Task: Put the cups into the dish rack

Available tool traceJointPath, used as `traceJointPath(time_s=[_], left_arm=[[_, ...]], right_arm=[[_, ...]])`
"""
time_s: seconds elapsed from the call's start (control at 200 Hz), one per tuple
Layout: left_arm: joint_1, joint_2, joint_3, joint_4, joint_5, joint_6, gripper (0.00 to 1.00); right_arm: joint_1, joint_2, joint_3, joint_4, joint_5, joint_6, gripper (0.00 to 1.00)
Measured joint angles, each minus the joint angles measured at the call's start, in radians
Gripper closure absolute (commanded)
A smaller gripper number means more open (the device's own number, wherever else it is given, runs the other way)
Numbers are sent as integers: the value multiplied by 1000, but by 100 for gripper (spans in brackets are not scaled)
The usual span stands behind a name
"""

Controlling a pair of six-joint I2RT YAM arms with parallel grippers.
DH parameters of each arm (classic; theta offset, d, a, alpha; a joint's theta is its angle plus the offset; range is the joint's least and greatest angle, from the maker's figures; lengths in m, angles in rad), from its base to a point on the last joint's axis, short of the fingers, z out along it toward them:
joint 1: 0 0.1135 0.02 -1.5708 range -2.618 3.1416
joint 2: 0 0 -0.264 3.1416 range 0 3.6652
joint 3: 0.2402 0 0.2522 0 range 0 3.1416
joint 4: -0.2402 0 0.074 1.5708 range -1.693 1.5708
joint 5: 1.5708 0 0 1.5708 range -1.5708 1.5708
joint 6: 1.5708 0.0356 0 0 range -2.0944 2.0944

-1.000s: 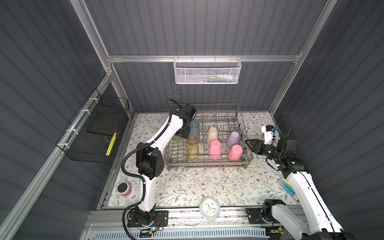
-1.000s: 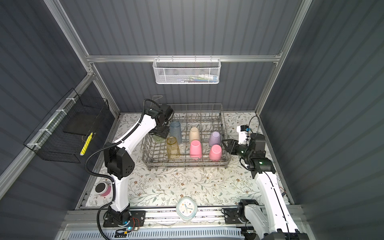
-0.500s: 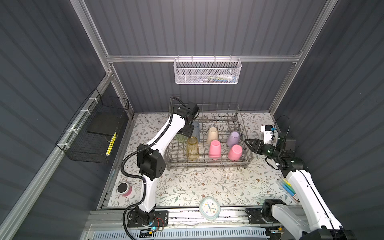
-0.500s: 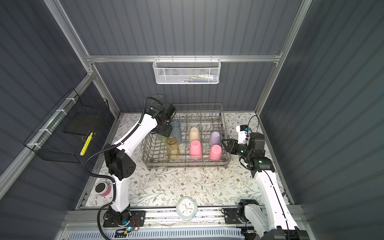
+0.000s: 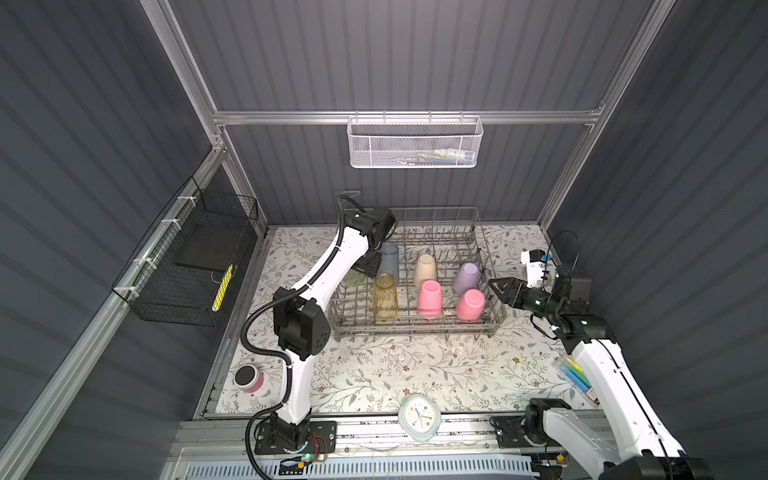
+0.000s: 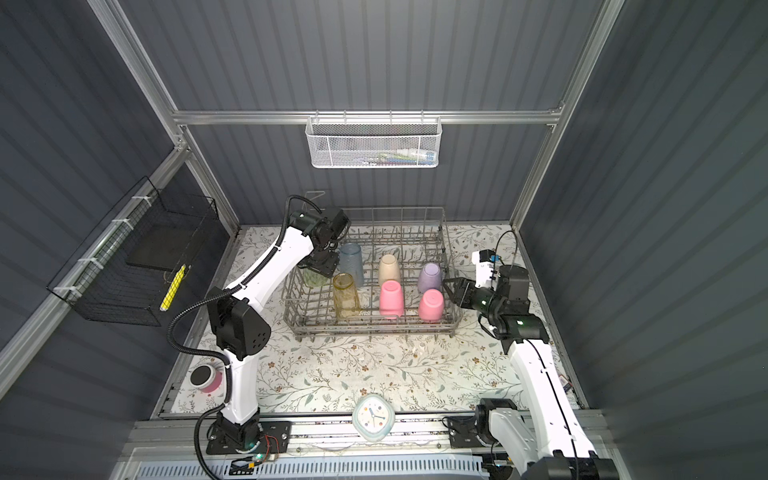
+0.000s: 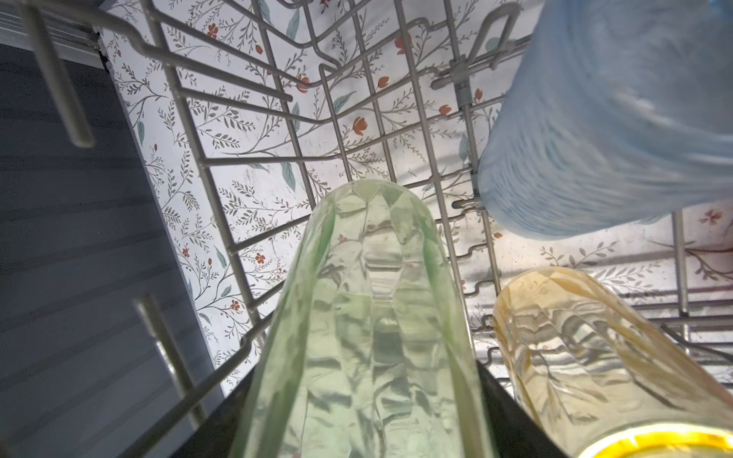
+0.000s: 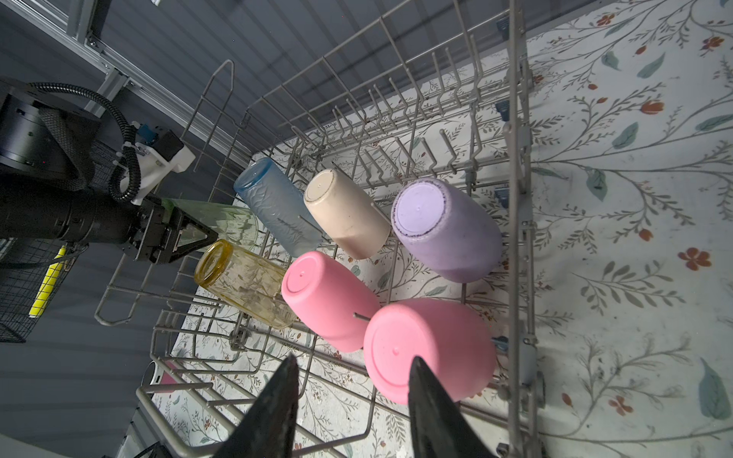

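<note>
Green cup (image 7: 369,317) is sitting low at the left end of the dish rack (image 5: 415,328), beside the blue cup (image 5: 388,257) and yellow cup (image 5: 384,295). Left gripper (image 8: 186,226) is clasping it. Right gripper (image 8: 354,359) is hovering just outside the rack's right wall, jaws spread, carrying nothing.

The cups (image 5: 429,297) are pink, lavender, beige, blue, yellow and green; the dish rack (image 5: 415,327) is grey.

- No text, brand, number or sign is legible in any view.
- The clock (image 5: 419,417) at the front edge has dial markings, too small to read.
- The items in the white mesh basket (image 5: 415,143) carry coloured print, too blurred to read.
</note>
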Motion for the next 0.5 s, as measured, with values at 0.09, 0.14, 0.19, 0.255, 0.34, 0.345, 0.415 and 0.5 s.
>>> traceJointPath(time_s=[0.09, 0.14, 0.19, 0.255, 0.34, 0.345, 0.415, 0.5], left_arm=[[0, 0, -2, -3, 1, 0, 36], [0, 0, -4, -2, 2, 0, 36], [0, 0, -11, 2, 8, 0, 36], [0, 2, -22, 5, 16, 0, 36], [0, 6, -33, 13, 28, 0, 36], [0, 7, -33, 13, 28, 0, 36], [0, 11, -38, 16, 27, 0, 36], [2, 11, -50, 20, 28, 0, 36]], right_arm=[[0, 0, 0, 0, 0, 0, 53], [0, 0, 0, 0, 0, 0, 53], [0, 0, 0, 0, 0, 0, 53], [0, 0, 0, 0, 0, 0, 53], [0, 0, 0, 0, 0, 0, 53], [0, 0, 0, 0, 0, 0, 53], [0, 0, 0, 0, 0, 0, 53], [0, 0, 0, 0, 0, 0, 53]])
